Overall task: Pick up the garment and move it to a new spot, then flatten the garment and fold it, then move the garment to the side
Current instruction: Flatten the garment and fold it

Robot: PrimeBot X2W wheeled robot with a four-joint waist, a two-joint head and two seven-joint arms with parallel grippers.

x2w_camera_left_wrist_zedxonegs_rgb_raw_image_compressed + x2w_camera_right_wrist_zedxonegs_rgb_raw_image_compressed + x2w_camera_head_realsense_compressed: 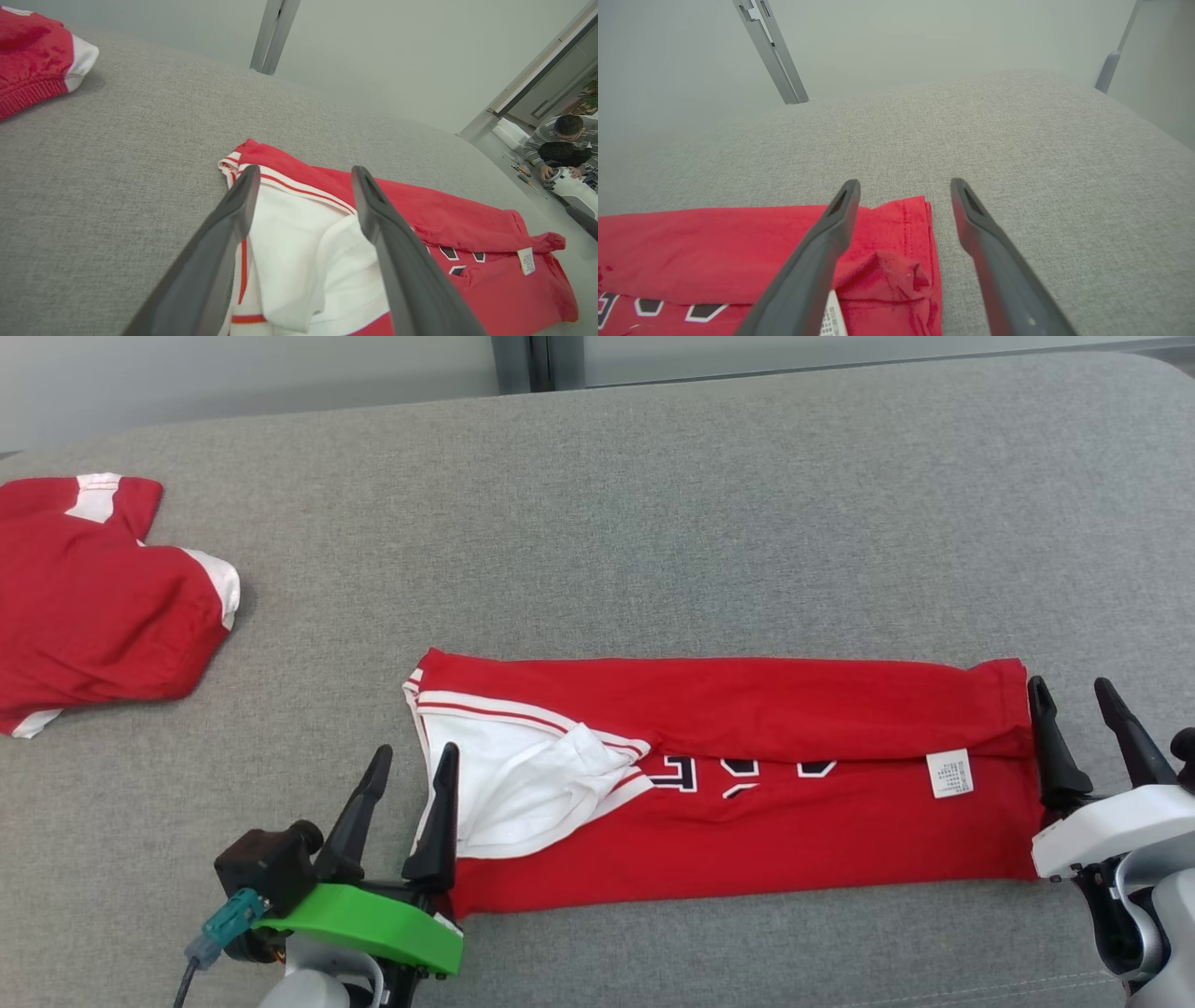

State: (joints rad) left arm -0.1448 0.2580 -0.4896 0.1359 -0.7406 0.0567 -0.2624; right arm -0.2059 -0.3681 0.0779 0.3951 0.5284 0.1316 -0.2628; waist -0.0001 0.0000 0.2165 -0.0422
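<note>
While its jaws stand spread wide, the left pincer (413,756) holds nothing: one finger lies over the garment's (747,803) white-trimmed end, the other over bare cushion (653,523). Across the way, the right pincer (1072,695) gapes just as wide and empty, one finger right at the hem, the other off the cloth. Between them the garment lies near the cushion's front edge, folded into a long red band, long axis running left to right, white end leftward, label (949,773) by the hem on the right. Well apart, far left, sits another red garment (93,607).
</note>
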